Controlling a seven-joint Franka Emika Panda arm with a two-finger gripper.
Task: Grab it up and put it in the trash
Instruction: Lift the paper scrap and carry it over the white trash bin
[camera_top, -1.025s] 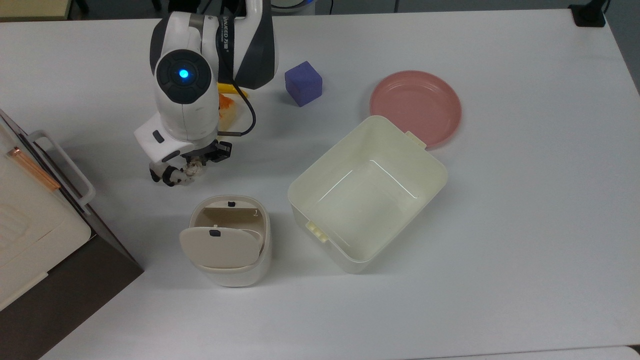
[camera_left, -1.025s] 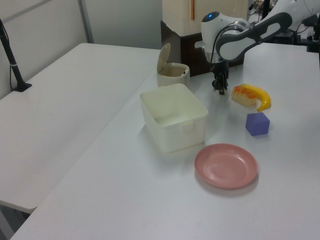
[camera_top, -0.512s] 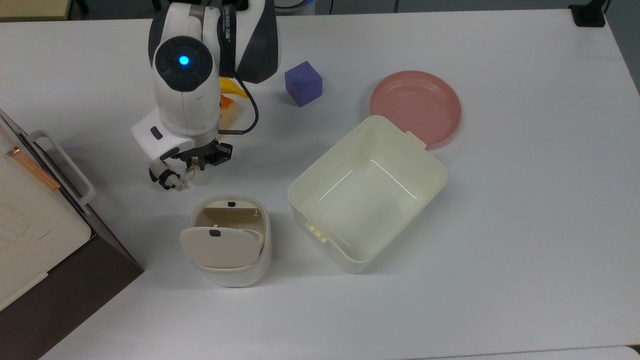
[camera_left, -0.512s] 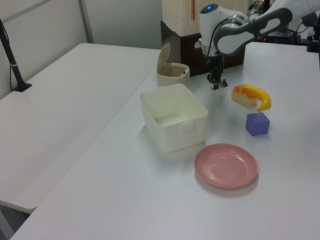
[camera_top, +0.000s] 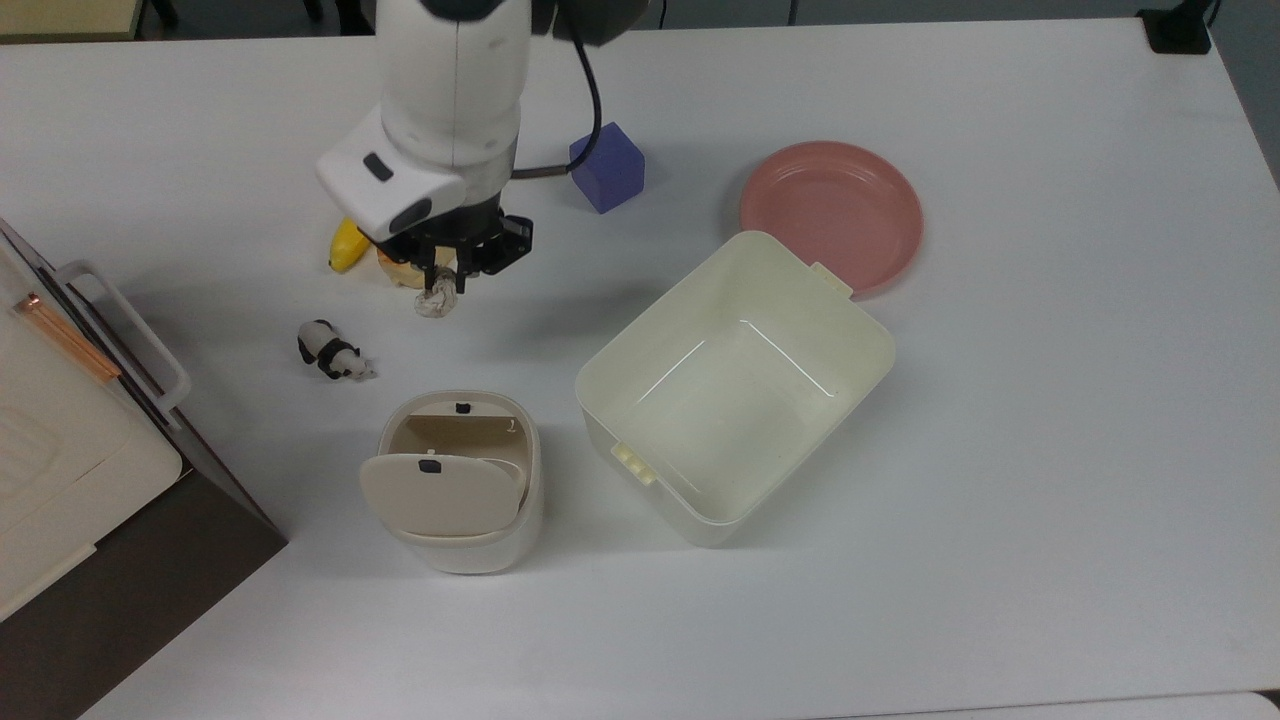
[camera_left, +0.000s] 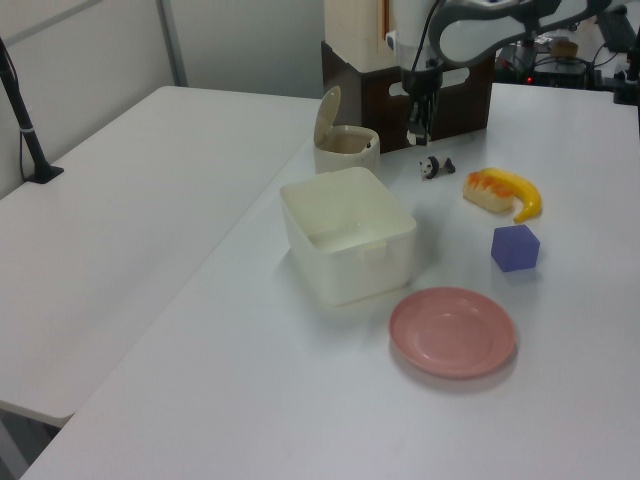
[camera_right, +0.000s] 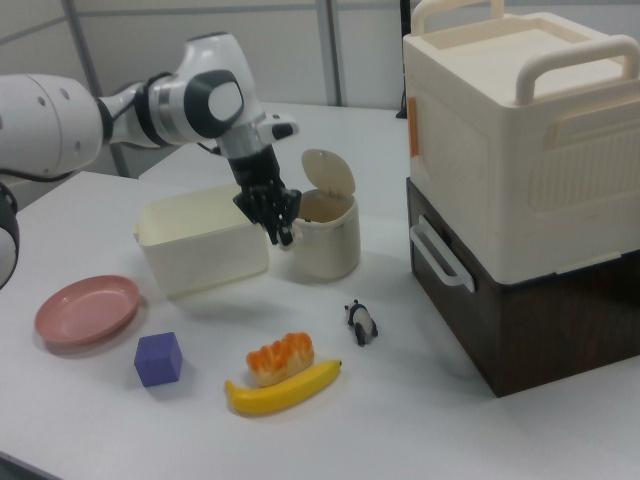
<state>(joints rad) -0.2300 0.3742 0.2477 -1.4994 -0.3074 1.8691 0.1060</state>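
Note:
My gripper (camera_top: 446, 280) hangs above the table, shut on the small crumpled off-white paper wad (camera_top: 434, 303), which dangles below the fingertips. The trash (camera_top: 532, 470), a cream-white rounded bin, stands nearer the top view's bottom edge than the wad, its flap lid (camera_top: 438, 493) tipped up and the mouth open. In the right view the gripper (camera_right: 280, 232) is level with the bin's (camera_right: 328, 252) rim, just to its left. In the left view the gripper (camera_left: 413, 135) hovers right of the bin (camera_left: 345, 150).
A panda figurine (camera_top: 330, 352) lies left of the wad in the top view. A banana (camera_top: 347, 246), an orange-topped toy (camera_right: 280, 357), a purple cube (camera_top: 606, 167) and a pink plate (camera_top: 830, 212) sit nearby. A cream tub (camera_top: 870, 345) stands right of the bin. A big cream box (camera_right: 520, 150) rests on a dark stand.
The gripper has risen off the table with the paper wad and moved toward the top view's right. The panda figurine stays on the table, now uncovered.

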